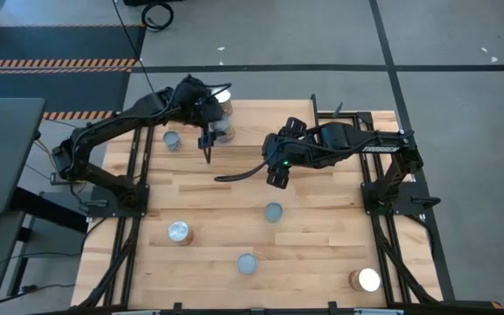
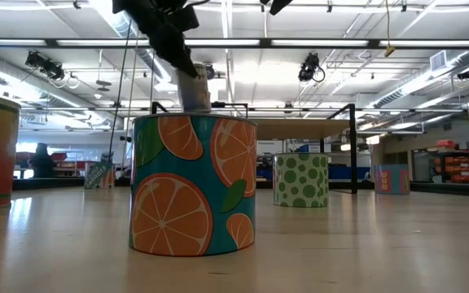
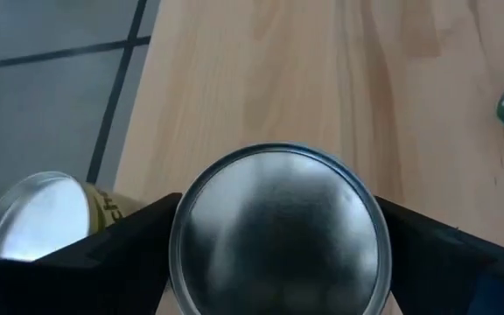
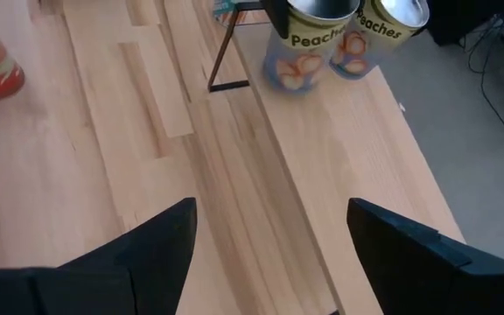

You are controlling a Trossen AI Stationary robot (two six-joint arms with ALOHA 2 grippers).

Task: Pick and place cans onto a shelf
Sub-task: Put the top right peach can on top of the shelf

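My left gripper (image 1: 220,128) is at the far side of the table, shut on a "Peaches" can (image 3: 278,232) with a shiny round top. The can also shows in the right wrist view (image 4: 297,48). A second "Peaches" can (image 1: 224,99) stands right beside it, toward the far edge. The shelf (image 2: 300,129), a light-wood board on thin black legs, shows in the low view. The held can (image 2: 194,94) is at about board height there. My right gripper (image 1: 275,175) hangs open and empty near the table's middle, to the right of the cans. My left gripper pinches the can between its two fingers, one on each opposite side of the wall just under the top rim (image 3: 178,241). The fingers come from above, pointing down. The can is upright. I cannot tell whether its base rests on the board.
Loose cans stand on the table: one at far left (image 1: 172,140), one mid-table (image 1: 273,212), and three toward the near edge (image 1: 179,233), (image 1: 247,263), (image 1: 365,280). An orange-slice can (image 2: 192,183) fills the low view's foreground, and a green dotted can (image 2: 301,179) stands farther back.
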